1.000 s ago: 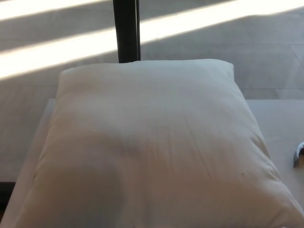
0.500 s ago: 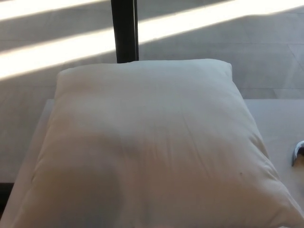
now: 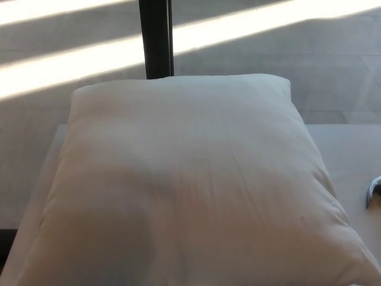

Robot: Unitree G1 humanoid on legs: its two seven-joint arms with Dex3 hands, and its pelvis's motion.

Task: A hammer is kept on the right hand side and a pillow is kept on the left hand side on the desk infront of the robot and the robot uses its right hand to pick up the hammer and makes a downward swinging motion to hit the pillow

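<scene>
No hand shows; the pillow (image 3: 184, 185) fills the desk (image 3: 348, 152), hammer (image 3: 374, 192) at right edge.

Hammer (image 3: 374, 192) mostly cut off at right edge; pillow (image 3: 184, 185) bottom cropped.

Counts from the head view:

- 1 pillow (image 3: 184, 190), white, takes up most of the view.
- 1 counter (image 3: 348, 155), pale top, showing to the right of the pillow and as a thin strip along its left side.
- 1 metal piece (image 3: 373, 192), shiny and curved, cut off by the right edge; only a sliver shows, so I can't tell what it belongs to.
- 1 dark post (image 3: 156, 39), upright, behind the pillow's far edge.
- 2 sunlight bands (image 3: 77, 62) running across the floor (image 3: 333, 71).
- 0 robot hands showing.
</scene>
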